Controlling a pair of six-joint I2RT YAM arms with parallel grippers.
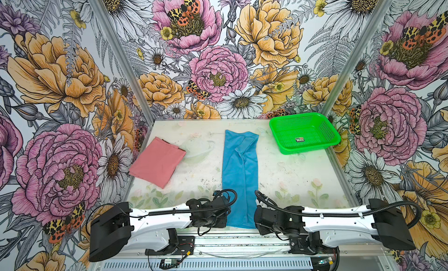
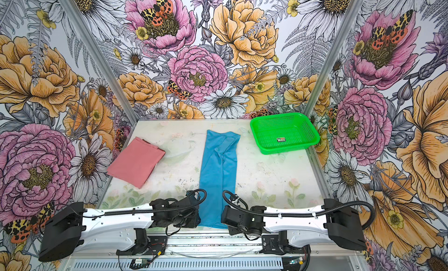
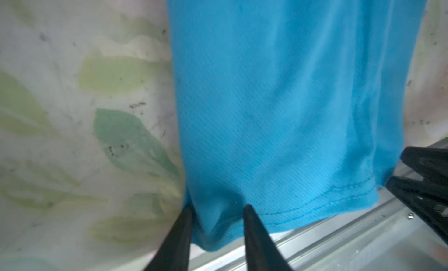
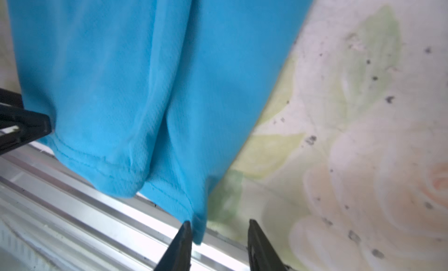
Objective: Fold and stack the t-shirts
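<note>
Left wrist view is filled by the blue t-shirt [image 3: 278, 100], whose stitched hem is seen at the near edge of the table [image 3: 60, 88], partly over a metal rail [image 3: 339, 235]. The left gripper [image 3: 217, 209] is shown with its jaws parted. One hem corner lies loosely in the gap between them and is not pinched. In the right wrist view the right gripper [image 4: 218, 222] is likewise seen spread apart and empty. The other hem corner lies just beside one finger [image 4: 180, 245], and the rest of the gap is over bare table. In both top views the blue t-shirt [image 1: 240, 175] [image 2: 218, 175] is laid as a long narrow strip down the middle of the table, reaching its near edge, with an arm placed at each side of that near end. The pink t-shirt [image 1: 157, 162] is folded into a squarish packet on the left, well apart from the blue one. A green basket [image 1: 308, 148] is set in the far right corner.
</note>
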